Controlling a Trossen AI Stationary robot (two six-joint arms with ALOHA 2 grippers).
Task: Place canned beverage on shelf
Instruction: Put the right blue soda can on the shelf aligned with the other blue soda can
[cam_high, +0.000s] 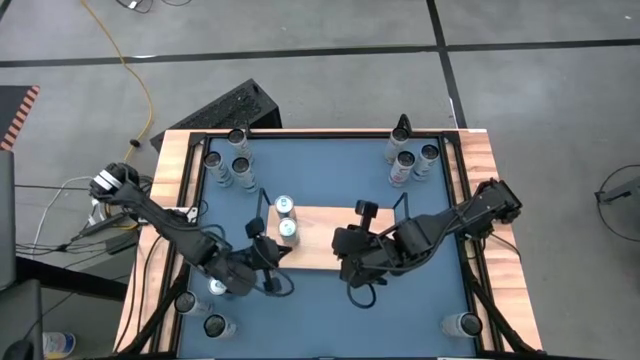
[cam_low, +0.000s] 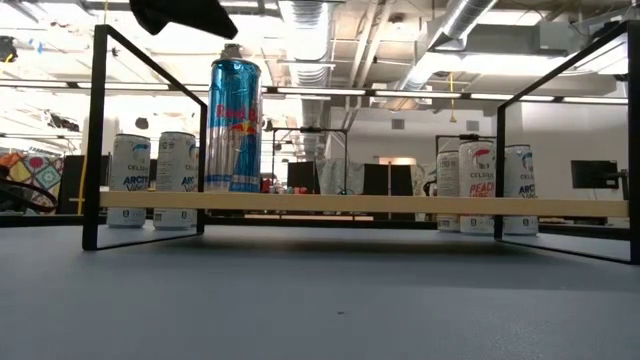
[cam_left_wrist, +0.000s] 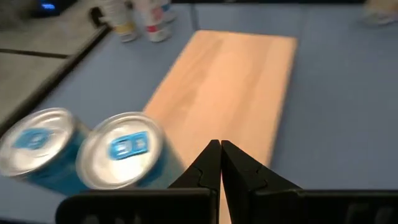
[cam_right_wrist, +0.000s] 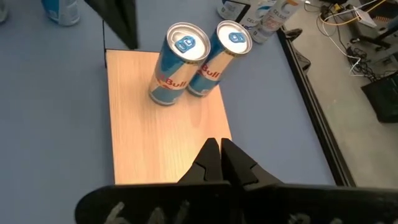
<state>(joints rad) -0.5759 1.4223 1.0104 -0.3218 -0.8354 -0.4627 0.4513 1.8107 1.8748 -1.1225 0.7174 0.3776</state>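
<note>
Fetching another can for the shelf
Both our left gripper and right gripper are pinched empty; we should widen one over a surface can.

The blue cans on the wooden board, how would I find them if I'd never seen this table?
Look at the big blue table, then the light wooden shelf in its middle. At the shelf's left end stand two tall blue cans, side by side. Most of the other cans are white and sit out near the table's corners, off the wood.
</note>
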